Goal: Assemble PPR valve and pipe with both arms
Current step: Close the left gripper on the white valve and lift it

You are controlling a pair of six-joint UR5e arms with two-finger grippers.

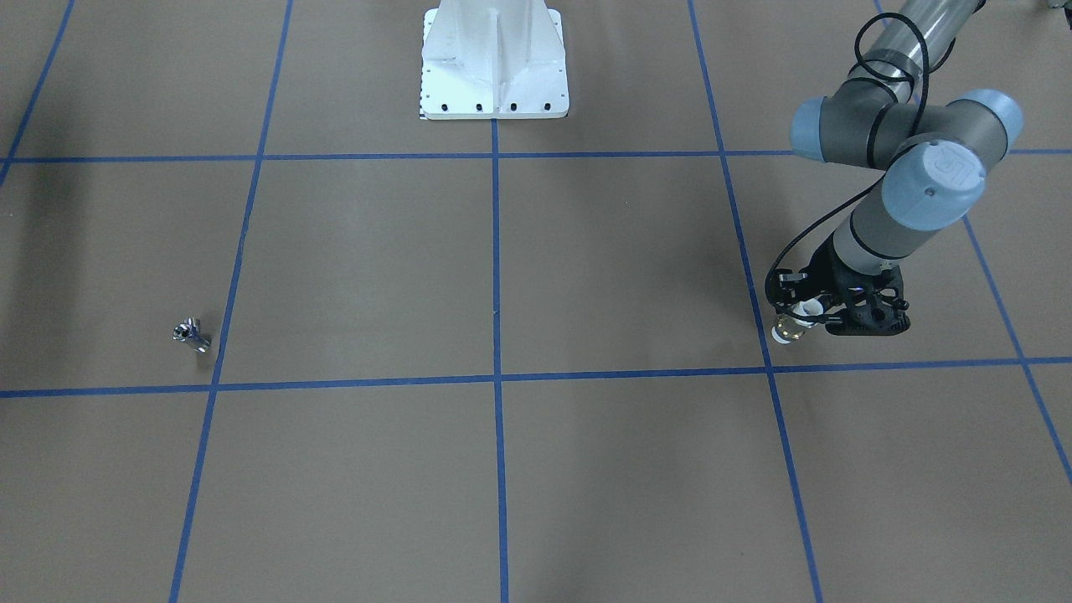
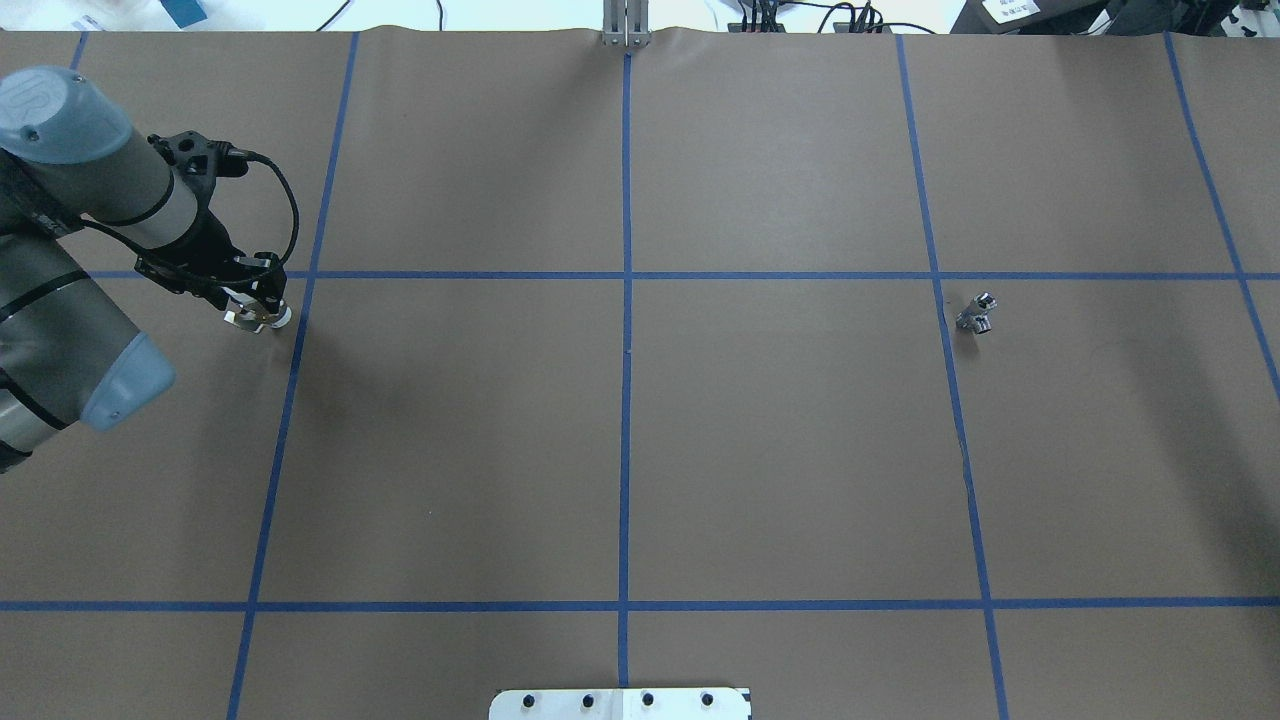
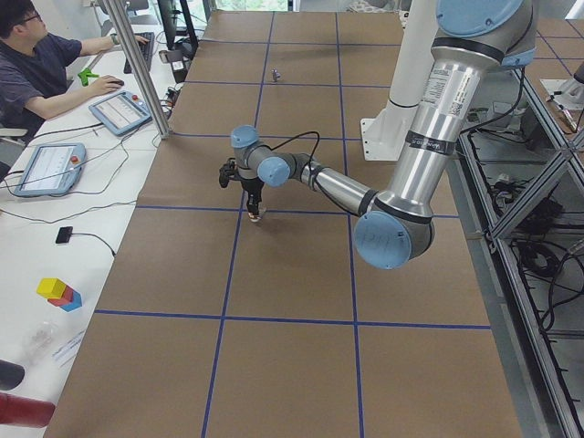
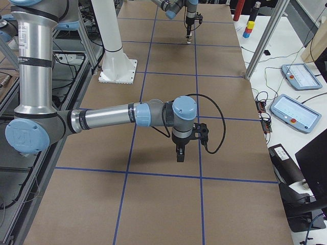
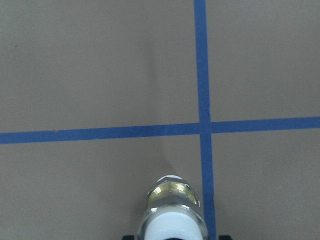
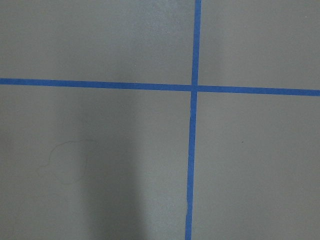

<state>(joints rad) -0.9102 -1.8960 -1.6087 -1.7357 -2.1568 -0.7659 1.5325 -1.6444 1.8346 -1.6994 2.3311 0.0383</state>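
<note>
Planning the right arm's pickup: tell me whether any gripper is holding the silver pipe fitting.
No, the silver pipe fitting lies alone on the brown table, with no gripper near it.

PPR valve [image 5: 171, 212] beside tape cross [image 5: 204, 127]

A "UR" logo is read, embossed, on a light-blue joint cap [image 1: 934, 176] of the left arm [image 1: 879, 230], at the surface's left side. The same mark is made out on the near elbow cap [image 4: 23, 137] of the right arm [image 4: 102, 118]. Small print on the black bands [image 3: 425, 140] cannot be read.
</note>
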